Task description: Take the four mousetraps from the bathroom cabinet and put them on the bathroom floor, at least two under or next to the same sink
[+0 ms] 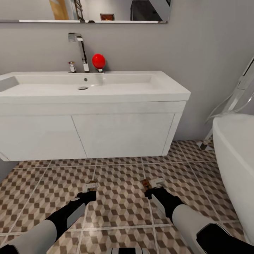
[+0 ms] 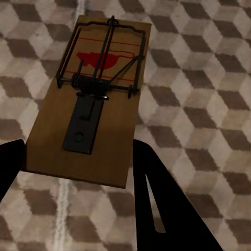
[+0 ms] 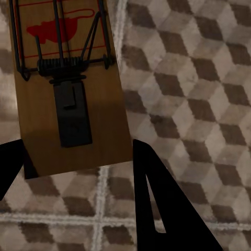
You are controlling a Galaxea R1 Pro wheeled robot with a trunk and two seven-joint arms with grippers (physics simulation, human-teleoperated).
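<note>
Two mousetraps are being held low over the bathroom floor [image 1: 120, 197], one by each arm, in front of a white wall-hung vanity [image 1: 123, 132]. The left mousetrap [image 1: 91, 185] is being pinched at its near end by the left gripper [image 1: 90, 195]; in the left wrist view this trap [image 2: 93, 104] is seen as a brown wooden board with a dark wire spring and a red mark, its near edge lying between the two black fingers [image 2: 157, 198] of the left gripper [image 2: 78, 175]. The right mousetrap [image 1: 153, 183] is being pinched in the same manner by the right gripper [image 1: 153, 192]; in the right wrist view the board [image 3: 68, 89] is seen running away from the right gripper [image 3: 78, 170], with one black finger [image 3: 157, 198] pressed at its near corner. Whether either trap is touching the tiles cannot be told. Both traps are being kept near the foot of the vanity, the left one before the seam between its two doors, the right one before its right door, well apart from each other. On the vanity a white sink [image 1: 95, 84] is carried, with a chrome tap [image 1: 80, 49] and a red round object [image 1: 98, 60] at its far edge. A mirror [image 1: 84, 12] is mounted on the grey wall above. A white bathtub [image 1: 236, 158] is seen at the right.
</note>
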